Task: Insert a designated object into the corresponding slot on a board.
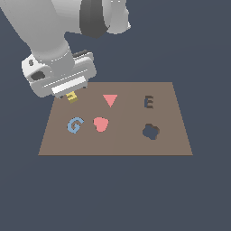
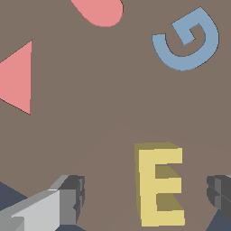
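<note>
Yellow and small, the E block sat on the brown board near the far corner on the exterior view's left, mostly hidden there under the robot's hand, with only a sliver of it showing below the white gripper body. In the wrist view the gripper stood wide open around the block: one finger lay well off to one side and the other finger sat off the opposite side, with clear board showing between each finger and the block. The jaws had hold of nothing.

Further along the board lay a blue G, a red heart just beside it, and a red triangle beyond the heart. The wrist view caught the G whole, while the triangle and the heart were cut off at the frame edges.

On the exterior view's right half of the board sat the dark E-shaped slot, well apart from the block, with the triangle between them. A dark flower-shaped cutout lay nearer the camera than the slot. Whether the fingertips touched the board could not be told.
</note>
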You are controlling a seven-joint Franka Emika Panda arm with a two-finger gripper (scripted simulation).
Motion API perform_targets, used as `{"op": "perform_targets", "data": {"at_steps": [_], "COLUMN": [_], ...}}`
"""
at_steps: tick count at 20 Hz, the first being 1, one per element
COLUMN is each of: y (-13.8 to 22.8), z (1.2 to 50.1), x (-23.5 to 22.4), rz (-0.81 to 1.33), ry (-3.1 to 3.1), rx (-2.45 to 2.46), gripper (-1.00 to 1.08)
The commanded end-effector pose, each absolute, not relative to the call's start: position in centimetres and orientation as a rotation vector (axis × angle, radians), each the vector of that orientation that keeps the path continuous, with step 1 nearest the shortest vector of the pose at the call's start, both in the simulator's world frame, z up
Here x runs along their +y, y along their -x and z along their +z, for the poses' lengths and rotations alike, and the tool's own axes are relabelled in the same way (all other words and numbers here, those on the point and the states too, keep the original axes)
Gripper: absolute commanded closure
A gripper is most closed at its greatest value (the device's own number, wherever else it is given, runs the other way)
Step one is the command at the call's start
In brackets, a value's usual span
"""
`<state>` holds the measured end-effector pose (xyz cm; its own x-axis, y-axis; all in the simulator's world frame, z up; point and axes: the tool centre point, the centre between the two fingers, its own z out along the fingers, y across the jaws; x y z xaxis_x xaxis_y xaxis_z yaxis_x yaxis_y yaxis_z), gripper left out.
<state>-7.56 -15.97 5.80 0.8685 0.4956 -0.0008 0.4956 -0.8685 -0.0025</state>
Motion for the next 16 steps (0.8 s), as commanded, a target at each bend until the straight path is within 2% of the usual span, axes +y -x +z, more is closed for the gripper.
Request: {"op": "perform_targets", "data": {"at_steps": [1, 16], "y": [7.6, 7.5], "z": [5.4, 3.5], "x": [-16.7, -17.5], "rz": [0.001, 0.000], "ry": [3.028, 3.021], "rx": [-0.835, -0.862], "gripper": [-0.92, -0.92]}}
